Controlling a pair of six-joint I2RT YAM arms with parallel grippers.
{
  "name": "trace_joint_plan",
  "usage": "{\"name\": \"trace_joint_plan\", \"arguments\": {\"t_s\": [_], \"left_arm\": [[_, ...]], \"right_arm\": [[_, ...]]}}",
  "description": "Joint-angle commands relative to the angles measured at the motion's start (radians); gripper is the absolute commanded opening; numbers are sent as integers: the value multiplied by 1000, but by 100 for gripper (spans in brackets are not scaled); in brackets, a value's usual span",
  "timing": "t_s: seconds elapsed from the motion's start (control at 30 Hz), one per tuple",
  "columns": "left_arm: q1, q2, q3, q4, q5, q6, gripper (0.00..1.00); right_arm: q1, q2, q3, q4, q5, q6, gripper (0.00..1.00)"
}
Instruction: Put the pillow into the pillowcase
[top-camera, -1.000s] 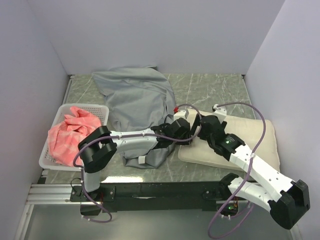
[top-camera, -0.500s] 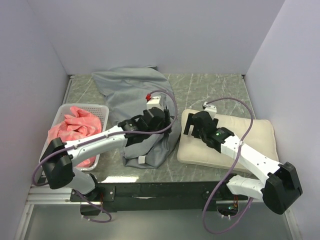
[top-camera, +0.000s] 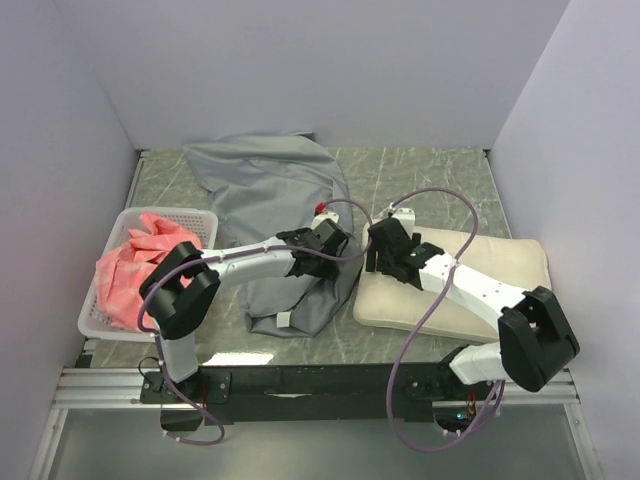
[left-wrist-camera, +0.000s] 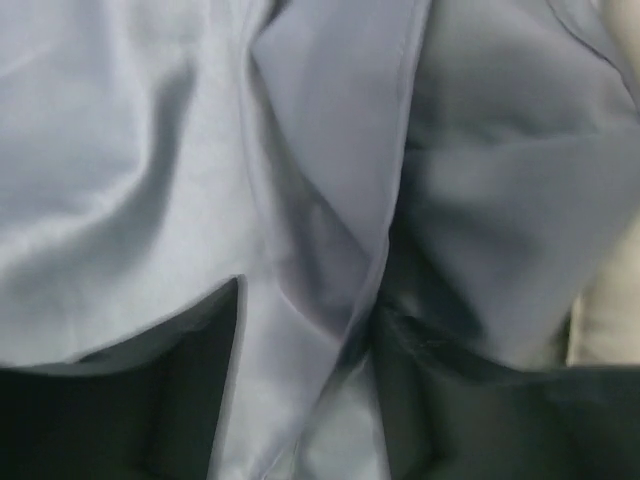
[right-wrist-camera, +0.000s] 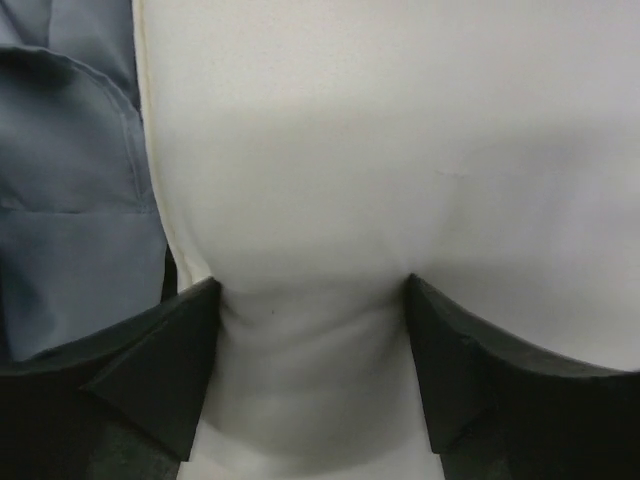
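From where I stand, with the arm bases at six o'clock, the grey pillowcase (top-camera: 270, 190) lies crumpled on the marbled green table (top-camera: 430, 180). It runs from about twelve o'clock down through the middle to a rumpled end near six, where a small white tag (top-camera: 285, 320) shows. The cream pillow (top-camera: 480, 275) lies flat at about four o'clock, wholly outside the case, its left end just beside the case's right edge. The left gripper (top-camera: 338, 243) is down on that right edge of the pillowcase. In its wrist camera the dark fingers (left-wrist-camera: 120, 400) stand apart and released, straddling a raised fold (left-wrist-camera: 320, 250) of the shiny grey cloth, with a sliver of cream at the far right of the view. The right gripper (top-camera: 378, 250) sits at three o'clock from it, very near, on the pillow's left end. Its jaws are spread wide and unclenched, and the fingertips (right-wrist-camera: 150, 380) press into the cushion, so the cream cover creases at each tip and swells between them. The hem of the grey case lies at nine o'clock in that close view, touching the pillow's edge. Over at eight o'clock a white lattice basket (top-camera: 92, 325) holds a bunched pink-red checked cloth (top-camera: 140, 265), well apart from both grippers.
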Motion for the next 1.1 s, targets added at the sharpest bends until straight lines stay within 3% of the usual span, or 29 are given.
{"name": "trace_joint_plan", "arguments": {"t_s": [0.0, 0.03, 0.1, 0.23, 0.4, 0.6, 0.8, 1.07], "left_arm": [[56, 12, 59, 24, 10, 45, 35], [67, 12, 62, 35, 34, 49, 28], [93, 6, 77, 34, 50, 56, 12], [136, -36, 103, 24, 82, 68, 1], [177, -71, 149, 17, 150, 95, 1], [206, -70, 220, -15, 211, 124, 1], [219, -44, 301, -52, 243, 131, 1], [222, -105, 300, -54, 268, 119, 1]], "right_arm": [[-2, 50, 7, 26, -38, -18, 60], [-8, 45, 9, 17, -38, -18, 28], [-34, 22, 10, -11, -58, -25, 0], [-66, -179, 25, -51, -144, -37, 0], [-51, -355, 91, -98, -357, -43, 0], [92, -416, 96, -104, -370, 8, 0], [225, -391, 44, -32, -357, 67, 0], [239, -217, 47, 45, -336, 95, 0]]}}
